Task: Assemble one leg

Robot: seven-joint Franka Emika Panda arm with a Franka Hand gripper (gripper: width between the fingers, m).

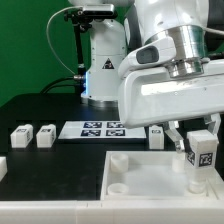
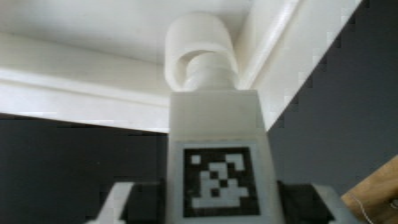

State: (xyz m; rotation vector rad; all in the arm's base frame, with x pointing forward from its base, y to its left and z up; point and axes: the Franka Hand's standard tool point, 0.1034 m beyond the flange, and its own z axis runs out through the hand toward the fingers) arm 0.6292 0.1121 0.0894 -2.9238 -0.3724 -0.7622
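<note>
a franka arm holds the leg upright over the white tray at about four o'clock in the exterior view, the block's coded tag facing the camera. the hand is closed to the leg's width, with a finger pressed against each side of the block, and it grips nothing else. the wrist view shows the same hold, the hand clamped either side of the tagged face of the leg. the upright hold looks chosen so the block's far end points straight down at a round socket in the tray's corner, the place where a leg would be fitted. the wrist view lines the two up end to end and they appear to meet, so the fitting step seems under way. whether the leg is seated or only resting at the socket's mouth cannot be told. the tray lies flat at six o'clock on the dark surface, open side up, likely so its corner sockets can be reached from above. two loose blocks wait side by side near nine o'clock, well apart from the hand. a lone block sits just beyond the tray's far edge, and the marker board lies between them near the centre.
</note>
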